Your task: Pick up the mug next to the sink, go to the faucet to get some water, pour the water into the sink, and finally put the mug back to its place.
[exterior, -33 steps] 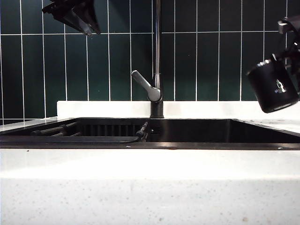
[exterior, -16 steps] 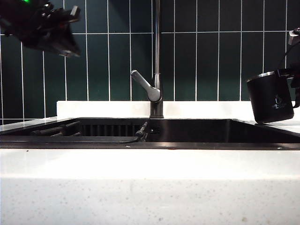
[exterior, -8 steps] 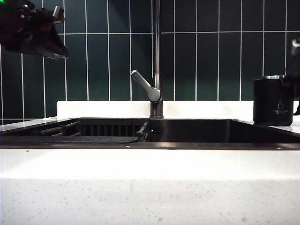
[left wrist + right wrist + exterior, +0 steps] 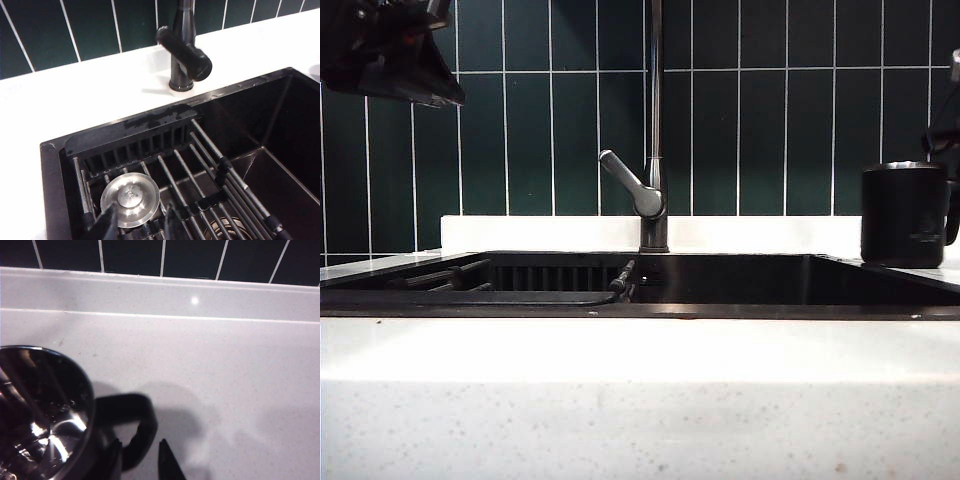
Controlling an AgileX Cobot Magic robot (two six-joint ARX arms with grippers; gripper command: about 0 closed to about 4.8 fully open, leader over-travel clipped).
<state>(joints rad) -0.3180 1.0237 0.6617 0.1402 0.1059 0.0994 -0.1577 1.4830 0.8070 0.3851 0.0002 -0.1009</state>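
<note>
Two hands: our right hand (image 4: 142, 455) is clear above the mug (image 4: 42, 415) handle, fingers partly open, mug upright on the worktop (image 4: 225, 365); left hand (image 4: 137, 225) spread above the sink (image 4: 280, 150).

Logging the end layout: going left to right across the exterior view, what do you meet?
Left gripper raised at upper left → faucet → mug standing on the counter, right gripper partly open above its handle.

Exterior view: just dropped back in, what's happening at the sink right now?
The matte black steel-rimmed mug stands upright on the white speckled counter, right of the dark recessed sink. The right claw is partly open above its loop handle, no longer gripping. The left claw hangs open above the sink's left end, holding nothing. No water runs from the tall dark faucet. The job looks nearly finished.
</note>
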